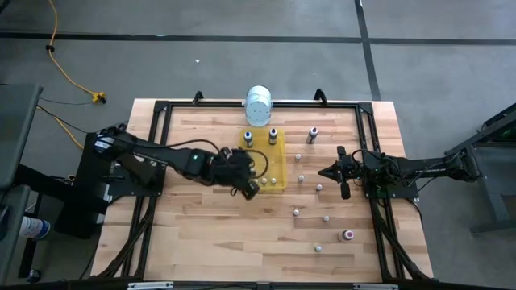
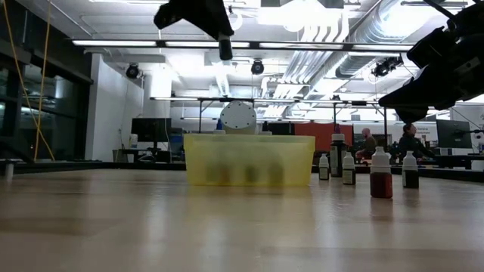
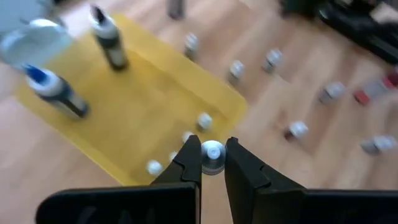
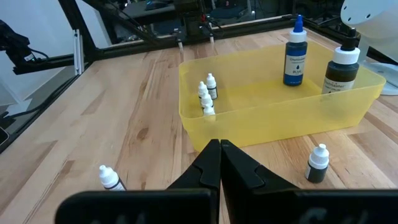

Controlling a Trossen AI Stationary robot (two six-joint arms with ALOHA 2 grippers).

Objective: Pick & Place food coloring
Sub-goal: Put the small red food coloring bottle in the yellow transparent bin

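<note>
The food coloring is many tiny white-capped bottles. Several stand loose on the wood table (image 1: 318, 187) to the right of the yellow tray (image 1: 279, 149). Inside the tray stand two taller bottles (image 4: 296, 56) and four tiny ones (image 4: 207, 96). My left gripper (image 3: 212, 163) hangs high over the tray's near left corner (image 1: 251, 189), shut on one tiny bottle (image 3: 212, 154). At the table's right side my right gripper (image 4: 219, 149) is shut on nothing and points toward the tray. My left gripper pinches the tiny bottle between its two fingertips, on the sides just below the white cap (image 3: 212, 150). The fingers (image 3: 191, 163) slant downward from the table's left side. The bottle is lifted clear, high above the tray and table (image 2: 225, 50).
A large white cylindrical container (image 1: 258, 105) stands just beyond the tray's far edge. A reddish bottle (image 1: 348, 235) and more tiny ones (image 1: 297, 213) are scattered over the table's right half. A black frame (image 1: 161, 109) runs around the table's edges.
</note>
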